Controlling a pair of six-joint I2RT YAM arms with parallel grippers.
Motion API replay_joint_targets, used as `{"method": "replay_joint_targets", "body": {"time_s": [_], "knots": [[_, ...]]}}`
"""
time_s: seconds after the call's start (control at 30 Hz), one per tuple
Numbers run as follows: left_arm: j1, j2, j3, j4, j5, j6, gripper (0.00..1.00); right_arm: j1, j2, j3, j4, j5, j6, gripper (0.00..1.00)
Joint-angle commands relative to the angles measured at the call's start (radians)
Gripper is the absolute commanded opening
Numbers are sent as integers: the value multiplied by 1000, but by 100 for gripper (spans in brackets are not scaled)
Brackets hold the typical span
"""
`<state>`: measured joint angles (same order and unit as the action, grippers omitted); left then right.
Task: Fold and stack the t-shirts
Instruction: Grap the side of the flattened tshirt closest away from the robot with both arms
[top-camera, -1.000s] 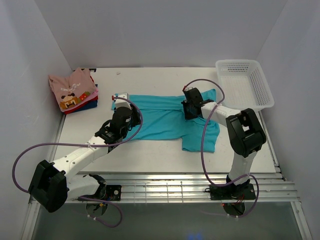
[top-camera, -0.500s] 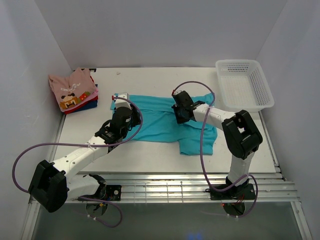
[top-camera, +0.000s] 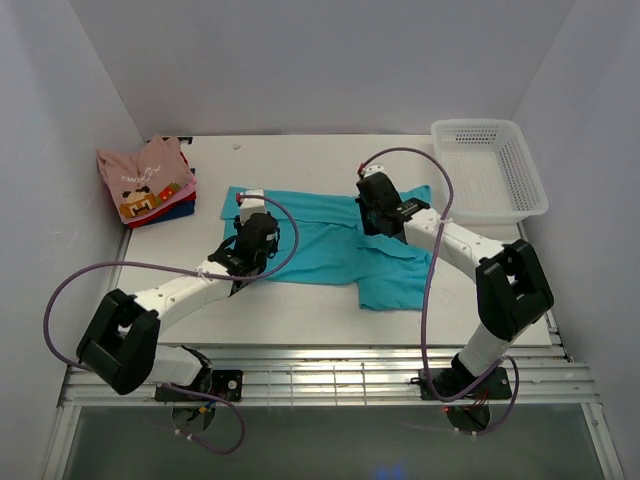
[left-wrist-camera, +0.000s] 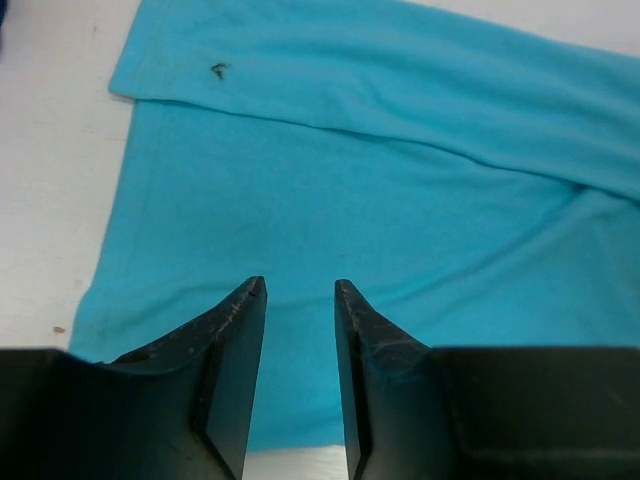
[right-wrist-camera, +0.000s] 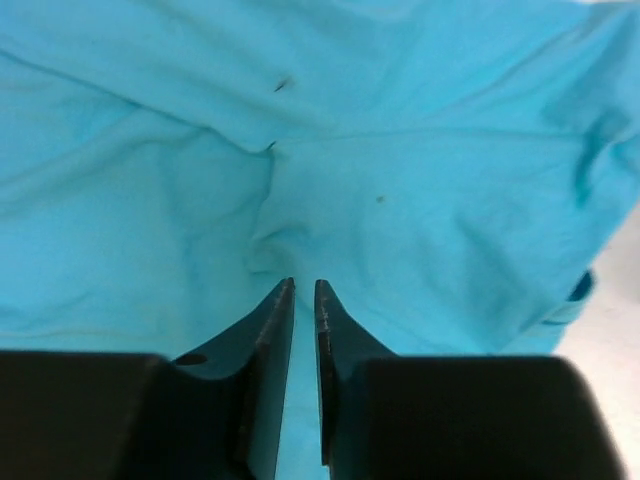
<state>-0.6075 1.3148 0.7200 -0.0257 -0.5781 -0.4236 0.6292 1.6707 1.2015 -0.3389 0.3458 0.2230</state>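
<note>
A plain teal t-shirt (top-camera: 320, 245) lies spread across the middle of the table, with its upper edge folded over. My left gripper (top-camera: 258, 245) hovers over the shirt's left part near its front edge, with the jaws open and empty (left-wrist-camera: 300, 285). My right gripper (top-camera: 375, 215) is raised over the shirt's upper right part. Its jaws (right-wrist-camera: 305, 285) are almost closed and empty. The folded stack sits at the far left, with the pink graphic shirt (top-camera: 145, 180) on top of a red one (top-camera: 160, 215) and a dark blue one (top-camera: 186, 208).
A white mesh basket (top-camera: 490, 170) stands at the back right corner. White walls close in the table on the left, the back and the right. A metal rail runs along the near edge by the arm bases.
My right gripper moved left across the shirt, then up, and the shirt's right part shifted with it. My left arm shifted slightly right, uncovering the shirt's left edge.
</note>
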Motion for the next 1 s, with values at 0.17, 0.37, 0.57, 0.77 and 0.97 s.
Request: {"method": "replay_joint_targets", "body": {"time_s": [0.17, 0.37, 0.57, 0.77, 0.97], "knots": [[124, 130, 79, 0, -45, 11, 19, -190, 115, 99, -5, 21, -8, 8], [234, 198, 79, 18, -10, 17, 16, -270, 213, 174, -5, 21, -40, 8], [299, 259, 71, 89, 35, 13, 12, -332, 279, 233, -5, 25, -73, 8], [318, 346, 111, 83, 49, 17, 11, -365, 316, 265, -5, 35, -93, 8], [337, 399, 139, 52, 64, 3, 9, -388, 372, 282, -6, 48, -103, 8]]}}
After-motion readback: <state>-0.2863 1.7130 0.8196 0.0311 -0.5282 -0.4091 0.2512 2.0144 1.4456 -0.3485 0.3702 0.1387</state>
